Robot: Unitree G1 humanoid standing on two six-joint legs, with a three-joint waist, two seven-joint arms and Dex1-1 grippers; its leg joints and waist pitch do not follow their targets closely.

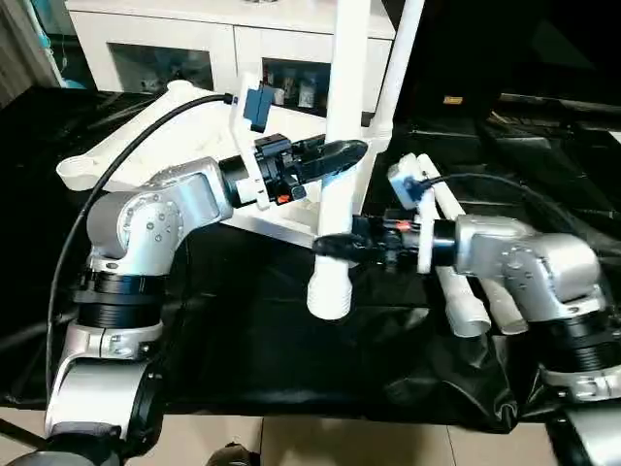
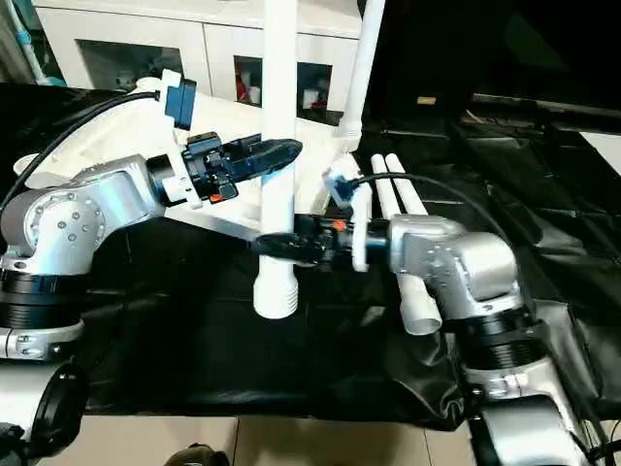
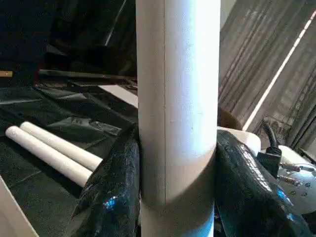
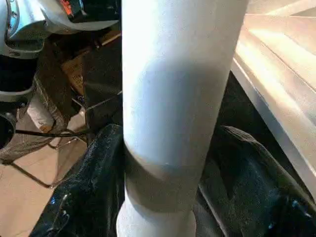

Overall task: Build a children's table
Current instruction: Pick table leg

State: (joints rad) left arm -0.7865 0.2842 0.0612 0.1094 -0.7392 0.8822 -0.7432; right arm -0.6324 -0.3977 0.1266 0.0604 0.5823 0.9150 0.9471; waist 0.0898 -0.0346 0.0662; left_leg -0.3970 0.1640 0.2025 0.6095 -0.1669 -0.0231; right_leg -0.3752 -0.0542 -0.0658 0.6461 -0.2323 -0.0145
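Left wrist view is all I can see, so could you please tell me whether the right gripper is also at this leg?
Observer: Yes, the right gripper is at the same leg, below the left gripper.
Operator: Where is the leg's bottom, please?
Observer: Its ribbed lower end hangs over the black cloth, in no socket.
Operator: Is any leg mounted already?
Observer: One other leg stands upright at a corner of the tabletop.
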